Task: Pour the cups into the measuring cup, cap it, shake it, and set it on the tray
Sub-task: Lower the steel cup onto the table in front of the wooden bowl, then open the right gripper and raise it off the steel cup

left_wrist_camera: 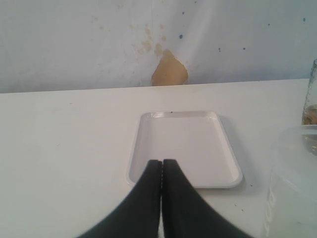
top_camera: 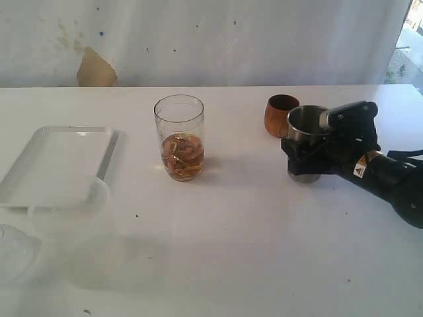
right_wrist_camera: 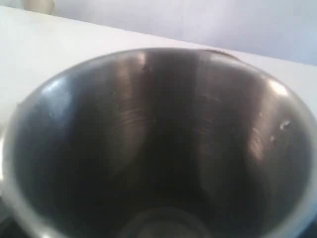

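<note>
A steel cup [right_wrist_camera: 158, 148] fills nearly the whole view, seen from over its mouth and down into it. The inside is dark brushed metal with fine scratches. Taking the rim as a dial, the bare round floor shows at six o'clock. Pale reflections streak the inner wall at ten and two o'clock, with a small bright fleck near three. Beyond the rim, from nine round to three o'clock, lies the white table [right_wrist_camera: 59, 39] — and past it, a pale backdrop [right_wrist_camera: 198, 20].

Bare table [top_camera: 251, 231] between measuring cup [top_camera: 179, 139] and steel tumbler [top_camera: 305, 129] (wooden cup [top_camera: 277, 115] behind).
</note>
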You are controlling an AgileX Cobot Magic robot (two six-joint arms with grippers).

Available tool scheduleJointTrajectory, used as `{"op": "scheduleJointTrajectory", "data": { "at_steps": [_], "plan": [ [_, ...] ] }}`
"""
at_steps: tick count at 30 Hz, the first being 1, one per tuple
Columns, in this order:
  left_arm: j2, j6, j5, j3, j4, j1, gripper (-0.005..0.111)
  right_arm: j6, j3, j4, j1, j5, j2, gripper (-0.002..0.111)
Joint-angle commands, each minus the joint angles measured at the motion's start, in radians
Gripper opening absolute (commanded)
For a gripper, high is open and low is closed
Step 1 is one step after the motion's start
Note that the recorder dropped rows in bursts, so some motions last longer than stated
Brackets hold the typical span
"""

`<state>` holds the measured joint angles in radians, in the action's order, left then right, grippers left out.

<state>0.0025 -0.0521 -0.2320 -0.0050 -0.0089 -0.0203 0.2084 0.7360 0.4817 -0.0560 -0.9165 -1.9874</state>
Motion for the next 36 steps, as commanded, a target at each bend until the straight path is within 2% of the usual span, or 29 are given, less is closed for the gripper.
{"op": "scheduleJointTrajectory", "data": {
  "at_steps": [1, 12, 15, 17, 19, 21, 22, 24, 28, 36],
  "plan": [
    [-0.003, 0.002, 0.000, 0.005, 0.002, -0.002, 0.001, -0.024, -0.001, 0.007, -0.006, -0.134, -0.053, 0.000],
    [-0.003, 0.002, 0.000, 0.005, 0.002, -0.002, 0.001, -0.023, -0.001, 0.014, -0.006, -0.139, -0.066, 0.000],
    [-0.003, 0.002, 0.000, 0.005, 0.002, -0.002, 0.001, -0.023, -0.001, 0.016, -0.006, -0.134, -0.066, 0.005],
    [-0.003, 0.002, 0.000, 0.005, 0.002, -0.002, 0.001, -0.028, -0.001, 0.020, -0.006, -0.145, -0.066, 0.015],
    [-0.003, 0.002, 0.000, 0.005, 0.002, -0.002, 0.001, -0.030, -0.001, 0.020, -0.006, -0.184, -0.066, 0.034],
    [-0.003, 0.002, 0.000, 0.005, 0.002, -0.002, 0.001, -0.028, -0.001, 0.015, -0.006, -0.219, -0.066, 0.060],
    [-0.003, 0.002, 0.000, 0.005, 0.002, -0.002, 0.001, -0.025, -0.001, 0.002, -0.006, -0.245, -0.066, 0.082],
    [-0.003, 0.002, 0.000, 0.005, 0.002, -0.002, 0.001, -0.025, -0.001, -0.016, -0.006, -0.251, -0.066, 0.103],
    [-0.003, 0.002, 0.000, 0.005, 0.002, -0.002, 0.001, -0.025, -0.001, -0.016, -0.006, -0.166, -0.066, 0.105],
    [-0.003, 0.002, 0.000, 0.005, 0.002, -0.002, 0.001, -0.025, -0.001, -0.024, -0.006, -0.179, 0.004, 0.105]
  ]
}}
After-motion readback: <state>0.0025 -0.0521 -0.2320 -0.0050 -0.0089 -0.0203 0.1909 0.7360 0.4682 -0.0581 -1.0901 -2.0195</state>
